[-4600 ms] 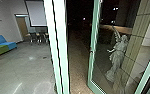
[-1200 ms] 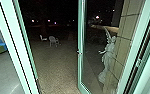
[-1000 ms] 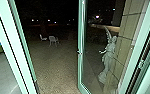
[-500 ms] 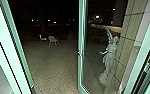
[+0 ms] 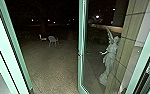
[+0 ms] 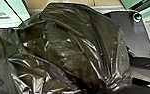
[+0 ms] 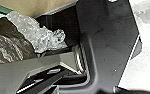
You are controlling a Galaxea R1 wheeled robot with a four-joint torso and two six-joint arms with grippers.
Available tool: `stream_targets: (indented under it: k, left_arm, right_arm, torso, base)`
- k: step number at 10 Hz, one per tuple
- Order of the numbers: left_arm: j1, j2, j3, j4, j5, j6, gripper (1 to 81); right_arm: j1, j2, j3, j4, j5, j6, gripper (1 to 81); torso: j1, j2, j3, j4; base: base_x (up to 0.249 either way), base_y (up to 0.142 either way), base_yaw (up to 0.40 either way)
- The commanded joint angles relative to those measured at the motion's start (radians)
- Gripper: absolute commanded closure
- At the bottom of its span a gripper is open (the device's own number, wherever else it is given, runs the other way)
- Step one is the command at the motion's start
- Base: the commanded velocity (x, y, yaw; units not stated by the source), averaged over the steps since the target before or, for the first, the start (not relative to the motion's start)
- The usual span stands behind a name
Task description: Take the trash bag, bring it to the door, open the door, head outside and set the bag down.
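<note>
From left to right in my head view, I have a pale green metal door frame, then a brown, speckled outdoor ground running back into the dark, with a pale chair standing on it beside another small pale shape. Next comes a glass door leaf with a pale green metal frame, standing open. Through its glass I see a pale, winged statue with one arm held out, near a tan stone-block wall. My left wrist camera gives me a close look at the trash bag: a big, glossy, blackish-brown plastic bag, thin and slightly see-through, bulging and creased all over, its long folds drawing together into a tight bunch near the robot's dark plate. That puts the bag close against the robot, partly overlapping the plate. I cannot tell whether the left gripper is spread, pressed together or pinching the plastic. In my right wrist view the same brown plastic lies beside a whitish, crumpled, see-through piece of plastic. I cannot tell how the right gripper stands either.
</note>
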Motion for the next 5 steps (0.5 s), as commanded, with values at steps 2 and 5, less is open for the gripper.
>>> stream_targets:
  k: [2, 5]
  left_arm:
    - [-0.053, -0.005, -0.001, 0.009, 0.055, 0.005, 81.1]
    - [-0.053, -0.005, -0.001, 0.009, 0.055, 0.005, 81.1]
  right_arm:
    - [0.048, 0.002, 0.008, -0.01, -0.044, -0.002, 1.0]
    - [0.048, 0.002, 0.008, -0.01, -0.044, -0.002, 1.0]
  torso:
    - [0.0, 0.0, 0.0, 0.0]
    - [0.0, 0.0, 0.0, 0.0]
  base:
    - [0.0, 0.0, 0.0]
    - [0.0, -0.022, 0.0]
